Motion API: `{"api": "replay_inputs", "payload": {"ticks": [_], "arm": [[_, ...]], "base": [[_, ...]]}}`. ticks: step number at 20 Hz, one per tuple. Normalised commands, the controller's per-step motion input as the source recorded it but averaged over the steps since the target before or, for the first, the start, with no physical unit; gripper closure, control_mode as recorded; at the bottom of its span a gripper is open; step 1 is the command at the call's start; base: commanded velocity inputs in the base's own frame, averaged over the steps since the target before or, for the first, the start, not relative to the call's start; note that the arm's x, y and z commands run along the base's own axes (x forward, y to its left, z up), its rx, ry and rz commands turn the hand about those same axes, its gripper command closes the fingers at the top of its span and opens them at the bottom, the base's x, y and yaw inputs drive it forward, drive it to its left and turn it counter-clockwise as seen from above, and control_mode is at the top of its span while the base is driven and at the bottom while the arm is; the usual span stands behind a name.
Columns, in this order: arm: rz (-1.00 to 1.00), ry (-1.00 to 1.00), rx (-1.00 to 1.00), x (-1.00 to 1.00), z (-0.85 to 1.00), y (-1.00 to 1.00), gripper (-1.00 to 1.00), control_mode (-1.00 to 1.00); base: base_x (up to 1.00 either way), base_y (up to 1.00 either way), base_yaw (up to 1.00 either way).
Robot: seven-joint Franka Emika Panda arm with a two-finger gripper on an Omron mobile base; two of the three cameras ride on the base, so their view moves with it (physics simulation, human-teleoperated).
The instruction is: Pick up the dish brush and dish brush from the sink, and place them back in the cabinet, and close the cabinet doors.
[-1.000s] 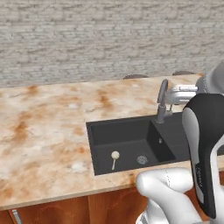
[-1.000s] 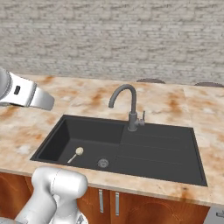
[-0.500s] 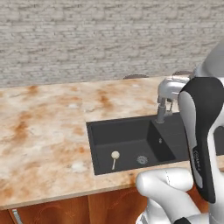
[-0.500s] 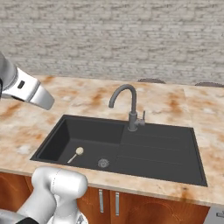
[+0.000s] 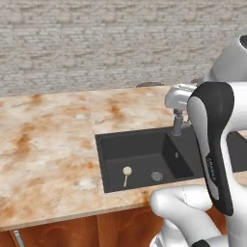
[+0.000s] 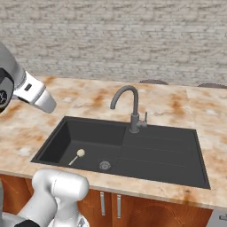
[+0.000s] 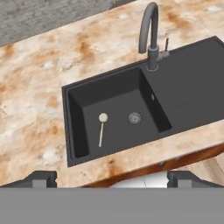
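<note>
A dish brush with a cream round head and a thin tan handle lies flat on the floor of the dark sink, left of the round drain. The same dish brush rests near the basin's front wall in both base views. My gripper hangs high above the sink's front edge, well clear of the brush. It is open, with its fingertips far apart and nothing between them. The cabinet and its doors are in view below the counter.
A grey gooseneck tap stands behind the basin, with the ribbed drainboard to its right. Marbled orange counter surrounds the sink, backed by a grey brick wall. Lower wooden cupboards with short handles sit below.
My arm has lifted and swung, its links sitting higher in both base views. The dish brush and the sink have not moved, and the gripper stays open.
</note>
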Motion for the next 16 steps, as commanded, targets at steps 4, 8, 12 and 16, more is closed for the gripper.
{"api": "replay_inputs", "payload": {"ticks": [4, 8, 12, 16], "arm": [[0.00, 0.00, 0.01, 0.38, -0.48, 0.18, -1.00, -1.00], [0.00, 0.03, 0.00, 0.44, -0.44, 0.14, -1.00, -1.00], [0.00, 0.03, 0.04, 0.41, -0.37, 0.00, -1.00, -1.00], [0.00, 0.07, 0.05, 0.40, -0.29, 0.01, -1.00, -1.00]], "base": [[0.00, 0.00, 0.00], [0.00, 0.00, 0.00], [0.00, 0.00, 0.00], [0.00, 0.00, 0.00]]}}
